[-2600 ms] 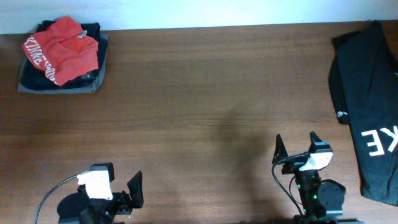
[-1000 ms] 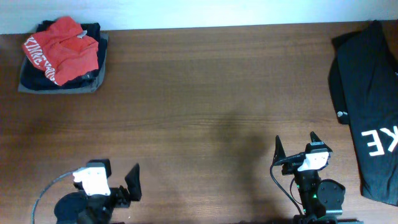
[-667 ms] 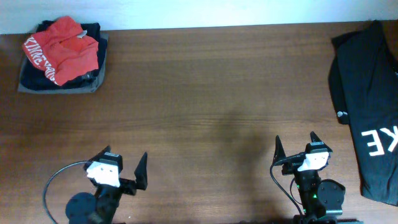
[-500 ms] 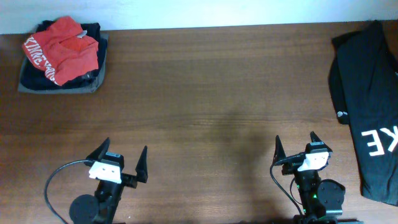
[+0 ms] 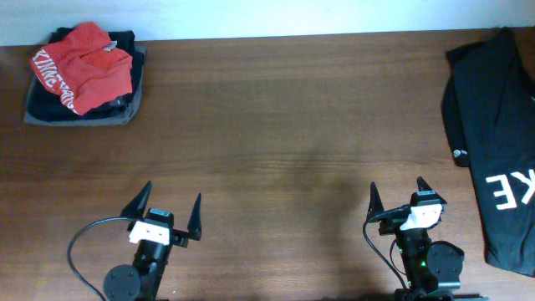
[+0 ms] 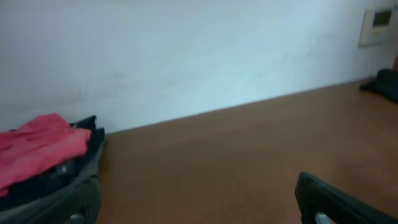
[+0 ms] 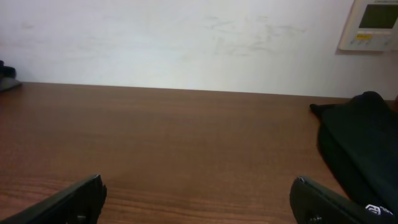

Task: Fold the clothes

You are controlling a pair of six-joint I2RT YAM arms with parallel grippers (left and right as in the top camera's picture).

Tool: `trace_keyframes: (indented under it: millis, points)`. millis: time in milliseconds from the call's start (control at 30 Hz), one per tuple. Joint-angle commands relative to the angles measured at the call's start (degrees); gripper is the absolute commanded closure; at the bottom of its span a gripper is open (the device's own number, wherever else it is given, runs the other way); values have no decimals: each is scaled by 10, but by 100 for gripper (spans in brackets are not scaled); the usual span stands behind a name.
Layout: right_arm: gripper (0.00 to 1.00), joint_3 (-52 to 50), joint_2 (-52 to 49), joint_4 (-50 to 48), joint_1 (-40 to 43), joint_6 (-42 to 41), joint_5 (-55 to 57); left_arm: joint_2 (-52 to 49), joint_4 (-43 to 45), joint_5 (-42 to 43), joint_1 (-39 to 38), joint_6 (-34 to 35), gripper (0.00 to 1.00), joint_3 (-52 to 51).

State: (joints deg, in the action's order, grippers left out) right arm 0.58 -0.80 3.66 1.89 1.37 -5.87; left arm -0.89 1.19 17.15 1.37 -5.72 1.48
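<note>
Well short of its work, the left gripper (image 5: 171, 197) hovers high at the near edge of the table (image 5: 276, 125), jaws spread wide and holding nothing. The right gripper (image 5: 398, 186) is posed the same way on the other side, also wide and empty. The red shirt (image 5: 82, 65) lies crumpled on top of a stack of dark folded garments (image 5: 42, 104) in the far left corner, its white lettering partly showing. A black shirt (image 5: 497, 142) is spread along the right edge, nearer the right gripper, and looks to be no part of the job.

Judged from this, the folding has not begun: the red shirt is bunched rather than laid flat, and neither gripper is anywhere near it. The step in hand appears to be settling the left arm into a waiting pose. The next move likely calls for the left arm, the closer of the two, to reach to the far corner and pinch the red cloth alone, without catching the dark stack beneath. It would then draw the shirt to the middle of the table, where both arms can spread it out.
</note>
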Motion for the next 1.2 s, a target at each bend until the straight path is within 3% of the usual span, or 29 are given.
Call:
trace_keyframes:
  millis: [0, 167, 1167]
  points:
    - [1, -3, 6, 4, 4, -1, 3, 6, -2, 4, -17, -57, 1, -10]
    - [1, -3, 6, 4, 4, -1, 3, 6, -46, -2, -20, -65, 1, -10]
    - [1, -3, 6, 4, 4, -1, 3, 6, -45, -4, 14, -64, 1, -10]
